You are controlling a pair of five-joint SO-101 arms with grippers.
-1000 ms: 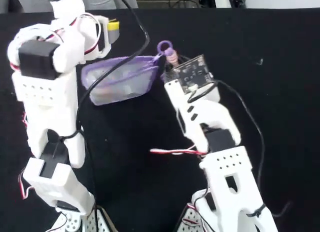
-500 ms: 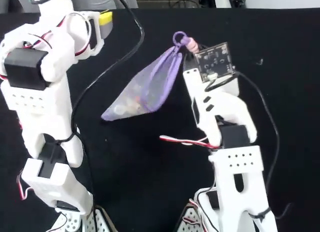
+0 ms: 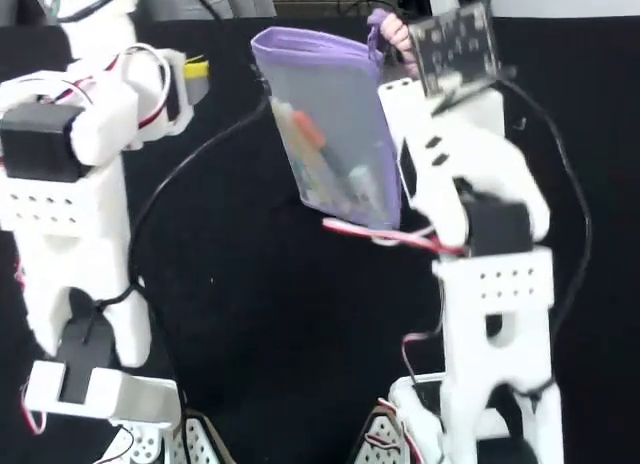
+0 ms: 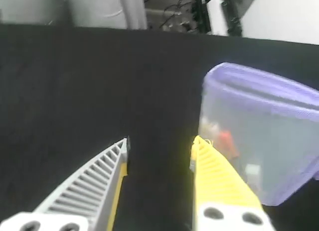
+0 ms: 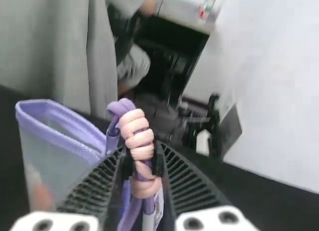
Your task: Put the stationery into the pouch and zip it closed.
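right end effector (image 5: 142, 155) | clamps zipper pull (image 5: 136, 132) | pouch (image 3: 335, 134) hanging aloft

Bench (image 3: 250, 314): covered in black cloth, seen from above.
Curtain (image 5: 50, 52): grey, hung in folds behind the far edge.
Wall (image 5: 269, 81): white and plain, lit evenly.
Equipment (image 5: 167, 61): dark, strung with cables (image 4: 164, 14), set between curtain and wall.

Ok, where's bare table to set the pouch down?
The table between the left arm and the right arm, under the pouch, is bare. Crowded at the far side: the pouch hangs between the open left gripper and the right gripper shut on its cord.
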